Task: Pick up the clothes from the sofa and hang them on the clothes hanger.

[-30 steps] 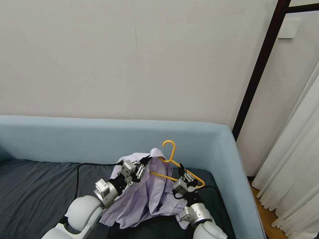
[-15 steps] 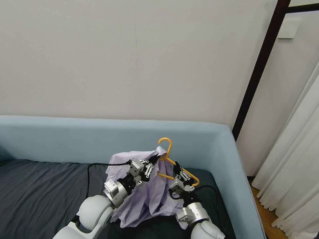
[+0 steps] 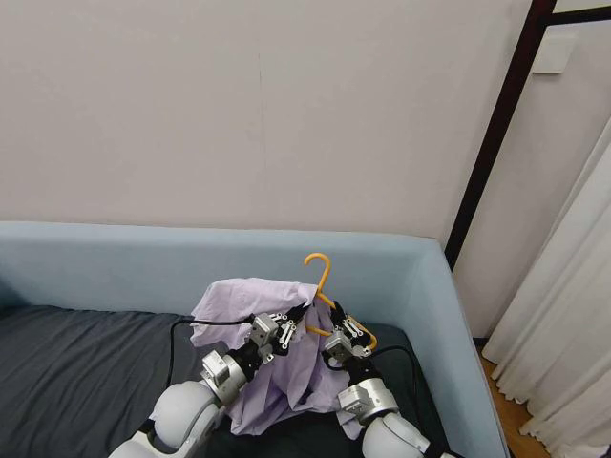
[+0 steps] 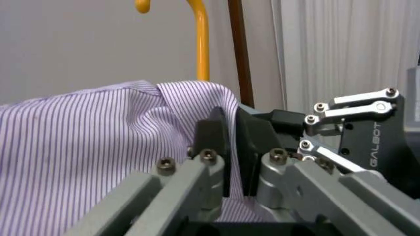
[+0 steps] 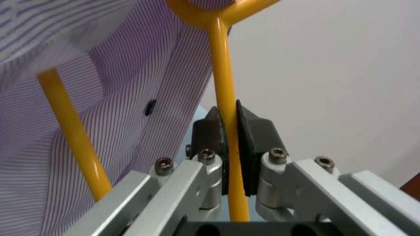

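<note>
A lilac striped shirt [image 3: 258, 324] hangs in the air above the sofa, draped partly over a yellow hanger [image 3: 323, 278]. My left gripper [image 3: 286, 322] is shut on the shirt's fabric [image 4: 131, 147] near the collar, just below the hanger's hook [image 4: 200, 39]. My right gripper [image 3: 341, 331] is shut on the hanger's right arm; in the right wrist view the yellow bar [image 5: 226, 123] runs between the black pads. The right gripper [image 4: 347, 128] also shows in the left wrist view, close beside the left one.
The sofa has a light blue back [image 3: 115, 262] and a dark grey seat [image 3: 67, 363]. A black cable [image 3: 181, 329] loops by my left arm. A dark door frame [image 3: 492, 143] and white curtains [image 3: 563, 315] stand to the right.
My left gripper has moved level toward the hanger's hook, and the cloth now bunches higher and farther left. The hanger has tilted more upright in the right gripper.
</note>
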